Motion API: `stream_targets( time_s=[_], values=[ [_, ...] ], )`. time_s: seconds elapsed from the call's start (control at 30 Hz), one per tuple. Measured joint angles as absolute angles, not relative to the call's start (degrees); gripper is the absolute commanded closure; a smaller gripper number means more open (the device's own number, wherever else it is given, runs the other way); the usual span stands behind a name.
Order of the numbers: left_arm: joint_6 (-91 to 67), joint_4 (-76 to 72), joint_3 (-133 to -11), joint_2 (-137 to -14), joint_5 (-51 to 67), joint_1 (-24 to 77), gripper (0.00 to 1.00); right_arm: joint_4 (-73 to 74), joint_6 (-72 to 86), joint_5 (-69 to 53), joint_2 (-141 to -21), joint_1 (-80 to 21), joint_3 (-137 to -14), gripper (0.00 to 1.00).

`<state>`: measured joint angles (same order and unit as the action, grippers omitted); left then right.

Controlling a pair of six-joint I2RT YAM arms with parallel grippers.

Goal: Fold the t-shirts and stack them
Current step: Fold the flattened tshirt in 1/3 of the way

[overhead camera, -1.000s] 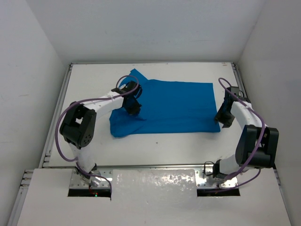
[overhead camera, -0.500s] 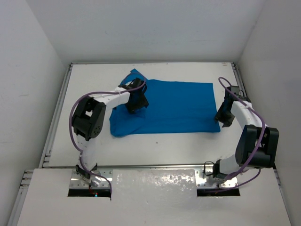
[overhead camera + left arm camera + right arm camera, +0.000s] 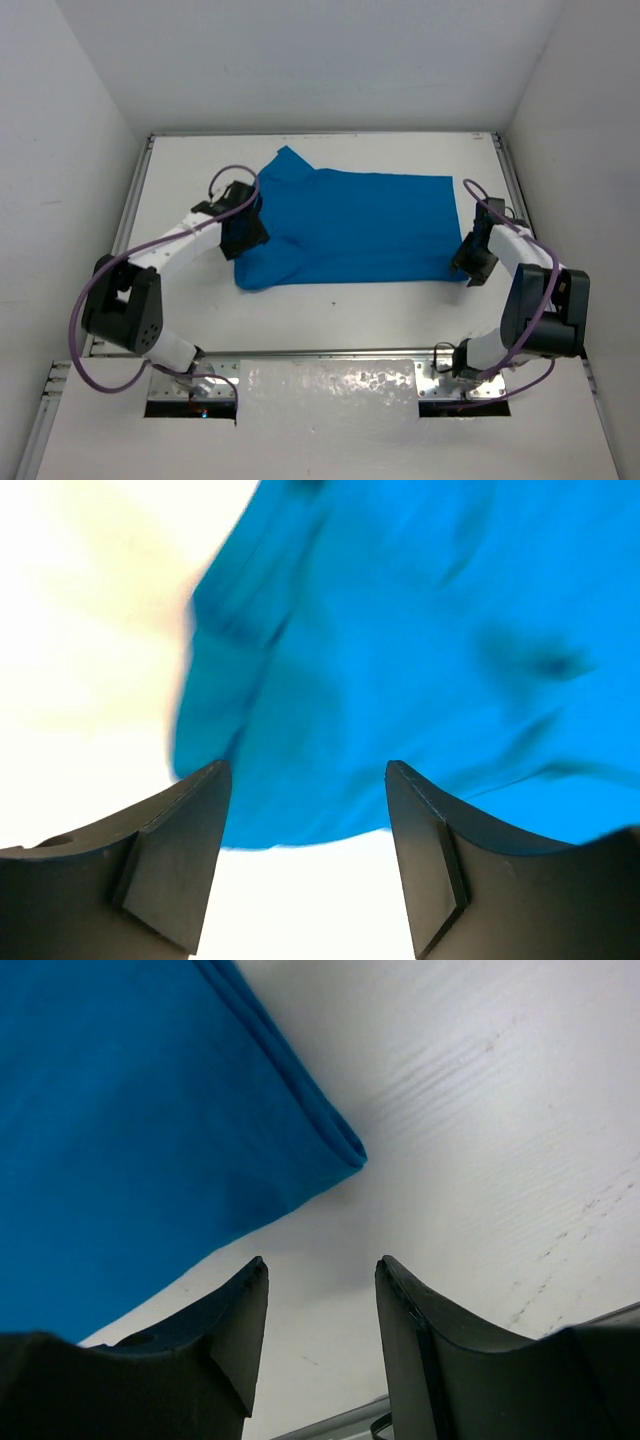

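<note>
The blue t-shirt [image 3: 360,225] lies spread mostly flat on the white table [image 3: 330,315], a bit toward the far side. Its left end is kinda bunched, with a sleeve poking out at about 11 o'clock. The left gripper [image 3: 243,230] sits at the shirt's 9 o'clock edge, claw spread wide, nothing in it. The right gripper [image 3: 472,262] is by the 4 o'clock corner, also gaping, just bare table between its fingers [image 3: 240,1330].
</note>
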<state>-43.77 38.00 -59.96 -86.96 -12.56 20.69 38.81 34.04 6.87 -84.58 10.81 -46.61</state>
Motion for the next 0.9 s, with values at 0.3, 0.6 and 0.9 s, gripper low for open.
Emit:
stream_targets(
  time_s=[0.3, 0.6, 0.9],
  values=[
    [-43.7, 34.0, -49.8, -83.7, -8.0, 20.5, 0.37, 36.4, 35.0, 6.8, -86.6, 11.9, -44.7, 0.53],
    [-40.2, 31.5, -57.8, -93.9, -8.4, 19.3, 0.47, 36.0, 34.9, 6.8, -87.6, 11.9, -45.9, 0.53],
    [-35.6, 31.3, -62.3, -100.1, -10.3, 17.1, 0.49, 36.2, 34.2, 7.0, -87.7, 11.9, -46.5, 0.54]
  ],
)
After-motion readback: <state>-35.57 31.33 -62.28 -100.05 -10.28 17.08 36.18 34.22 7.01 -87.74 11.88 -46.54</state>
